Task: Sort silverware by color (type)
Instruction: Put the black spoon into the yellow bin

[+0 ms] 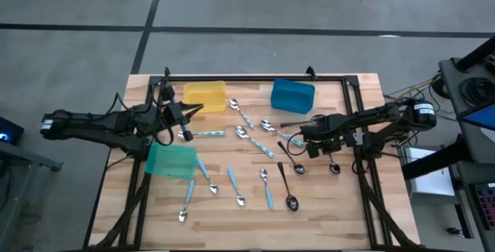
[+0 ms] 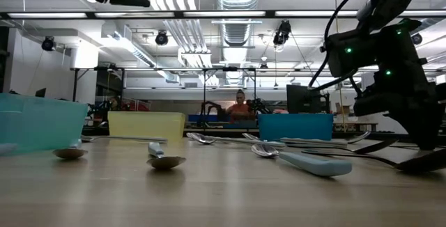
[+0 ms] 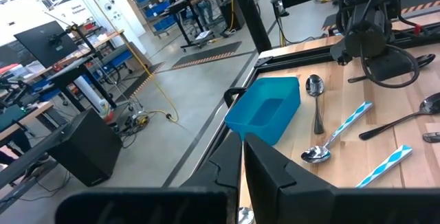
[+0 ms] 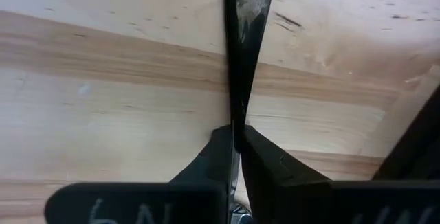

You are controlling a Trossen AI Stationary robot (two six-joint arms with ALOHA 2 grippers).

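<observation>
The right claw (image 4: 236, 157) is pinched shut on the handle of a dark spoon (image 4: 242, 52) lying on the worktop (image 4: 103, 100) at its right side, below the blue bin (image 1: 292, 95) — the pick-up step. Next, I judge, comes a lift and a carry to a bin; which one is unclear. The left claw (image 3: 242, 161) waits closed and empty by the yellow bin (image 1: 204, 96). The spoon's bowl is cut off in the wrist view.

Pale wood under me, shiny cutlery, plastic bins.

I see a light wooden table (image 1: 325, 213), planked and matt, with faint scuffs. The silver spoons (image 1: 264, 176) gleam like polished metal. The dark spoon (image 4: 242, 38) between my right gripper's fingers (image 4: 265, 165) looks glossy black. The yellow bin (image 1: 204, 96), blue bin (image 1: 292, 95) and green bin (image 1: 172, 160) look like smooth, slightly translucent plastic.
</observation>
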